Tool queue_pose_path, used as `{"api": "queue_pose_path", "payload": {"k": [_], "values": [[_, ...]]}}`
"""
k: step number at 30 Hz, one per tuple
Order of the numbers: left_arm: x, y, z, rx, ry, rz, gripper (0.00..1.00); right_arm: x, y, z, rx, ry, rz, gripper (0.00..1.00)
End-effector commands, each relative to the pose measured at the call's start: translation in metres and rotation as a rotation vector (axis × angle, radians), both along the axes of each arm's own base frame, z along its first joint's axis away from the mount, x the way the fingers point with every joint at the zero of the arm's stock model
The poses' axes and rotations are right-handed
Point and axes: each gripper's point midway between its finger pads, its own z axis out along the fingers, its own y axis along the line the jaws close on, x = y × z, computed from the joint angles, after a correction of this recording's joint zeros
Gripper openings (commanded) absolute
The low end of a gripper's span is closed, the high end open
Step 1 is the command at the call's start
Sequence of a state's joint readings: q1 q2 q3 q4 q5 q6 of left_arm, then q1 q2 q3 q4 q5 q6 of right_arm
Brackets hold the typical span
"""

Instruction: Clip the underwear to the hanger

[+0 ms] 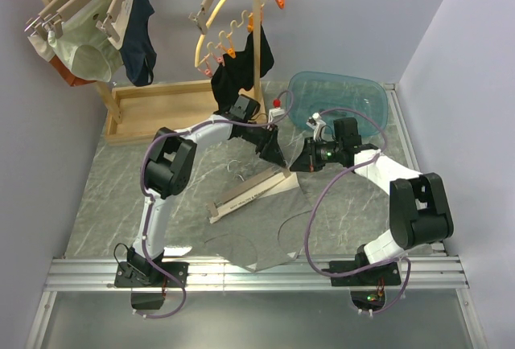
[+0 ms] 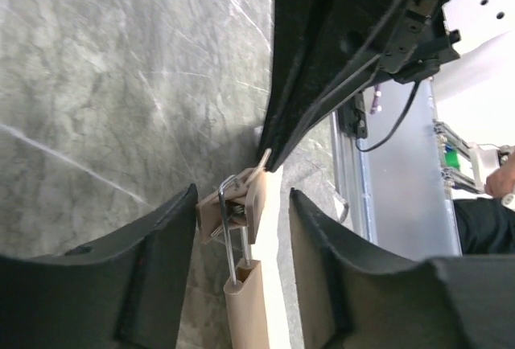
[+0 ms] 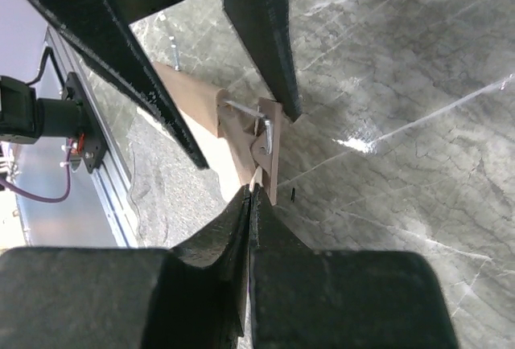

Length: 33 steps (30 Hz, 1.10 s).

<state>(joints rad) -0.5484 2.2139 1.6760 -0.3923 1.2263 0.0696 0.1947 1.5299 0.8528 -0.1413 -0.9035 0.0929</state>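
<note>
The wooden hanger [image 1: 245,195] lies slantwise on the mat, its wire hook on the far side. The pale underwear [image 1: 269,195] lies under and in front of it. My left gripper [image 1: 273,152] is open, its fingers either side of the hanger's right clip [image 2: 241,204] and bar end [image 2: 245,309]. My right gripper [image 1: 296,164] is shut on a thin edge of the underwear [image 3: 218,157], with its tips right at that clip [image 3: 269,144]. In the left wrist view the fabric [image 2: 278,260] shows as a bright strip beside the bar.
A wooden rack [image 1: 257,27] at the back holds pale green briefs [image 1: 88,51], navy briefs [image 1: 141,39], a yellow curved hanger [image 1: 233,19] and a black garment [image 1: 241,71]. A wooden tray [image 1: 161,108] and a clear blue tub [image 1: 342,100] stand behind the arms.
</note>
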Motion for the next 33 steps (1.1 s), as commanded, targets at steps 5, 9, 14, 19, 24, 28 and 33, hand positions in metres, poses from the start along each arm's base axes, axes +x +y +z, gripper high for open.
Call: {"api": "queue_pose_path", "payload": {"k": [5,9,14,19,24,28,33], "values": [[0.033,0.007,0.069,-0.066,-0.196,0.100,0.70,0.007,0.001,0.024,0.004,-0.129,0.020,0.00],[0.045,0.019,0.102,-0.067,-0.297,0.175,0.80,0.007,-0.002,0.023,-0.018,-0.144,0.024,0.00],[0.047,0.043,0.127,-0.034,-0.365,0.254,0.80,-0.002,-0.006,0.014,-0.052,-0.117,0.037,0.00],[0.026,0.083,0.132,0.034,-0.445,0.325,0.79,-0.016,-0.010,-0.002,-0.097,-0.059,0.063,0.00],[-0.002,0.116,0.112,0.110,-0.464,0.375,0.79,-0.027,-0.014,-0.021,-0.196,0.022,0.112,0.31],[-0.013,0.137,0.102,0.130,-0.450,0.430,0.79,-0.020,-0.027,-0.025,-0.300,-0.010,0.101,0.46],[-0.019,0.156,0.107,0.126,-0.418,0.512,0.81,0.004,-0.023,-0.004,-0.439,-0.194,0.141,0.49]]}}
